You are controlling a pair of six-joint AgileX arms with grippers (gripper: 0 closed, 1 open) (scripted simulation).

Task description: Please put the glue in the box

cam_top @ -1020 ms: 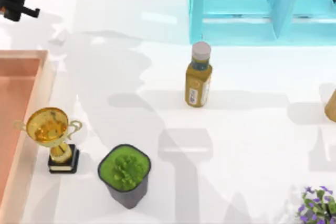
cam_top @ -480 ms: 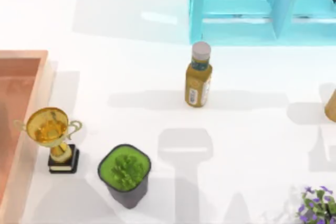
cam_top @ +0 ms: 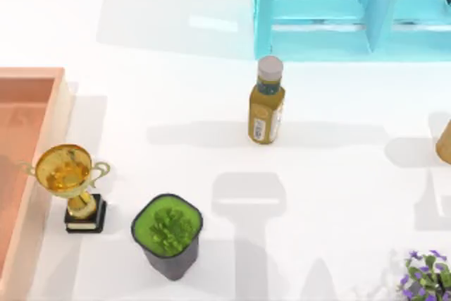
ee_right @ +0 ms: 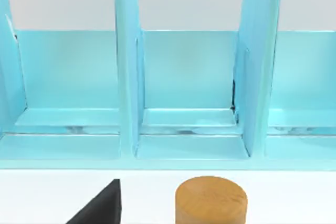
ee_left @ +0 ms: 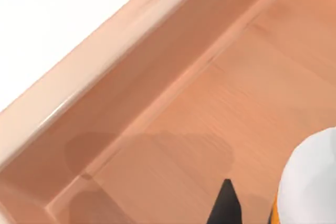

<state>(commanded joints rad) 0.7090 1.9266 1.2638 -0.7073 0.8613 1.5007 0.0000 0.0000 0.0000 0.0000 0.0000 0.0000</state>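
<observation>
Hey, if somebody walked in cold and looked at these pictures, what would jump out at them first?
Probably the gold trophy at the table's left, next to the salmon-orange box, with the green potted plant beside it. Then the mustard-yellow bottle standing alone mid-table before the teal shelf. In the left wrist view, the white glue bottle sits over the box floor.

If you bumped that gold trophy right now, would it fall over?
Probably, yes. The trophy has a wide cup and handles over a thin stem and small black base, so it looks top-heavy. It seems rigid, not floppy. It stands beside the box wall, so it might tip against that.
</observation>
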